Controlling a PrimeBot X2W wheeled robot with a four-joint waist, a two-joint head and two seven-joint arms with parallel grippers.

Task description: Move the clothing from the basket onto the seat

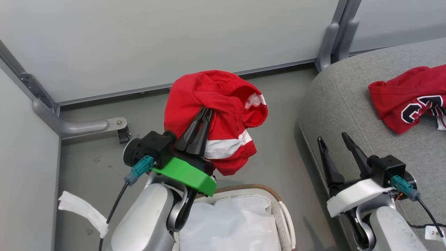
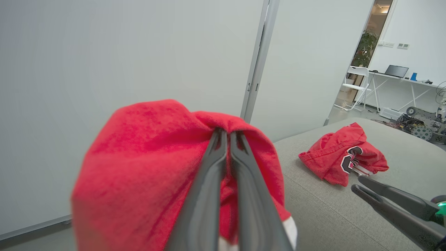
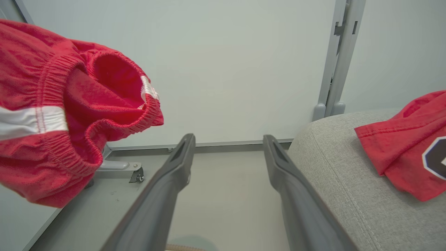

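My left gripper (image 1: 205, 113) is shut on red shorts with white stripe trim (image 1: 223, 104), held up in the air above the basket (image 1: 275, 198) and the floor. The same shorts (image 2: 146, 167) drape over the closed left gripper (image 2: 228, 134) in the left wrist view and hang at the left as shorts (image 3: 62, 111) in the right wrist view. A red jersey with black-and-white numerals (image 1: 411, 97) lies on the grey seat (image 1: 348, 101). My right gripper (image 1: 332, 139) is open and holds nothing, at the seat's near-left edge, as the right gripper (image 3: 228, 139) shows in its own view.
Grey partition walls with metal posts (image 1: 336, 35) and a foot bracket (image 1: 94, 127) close off the back and left. The basket's white liner (image 1: 230, 223) lies bare below the left arm. Grey floor separates basket and seat. An office with a desk and chair (image 2: 359, 87) shows far off.
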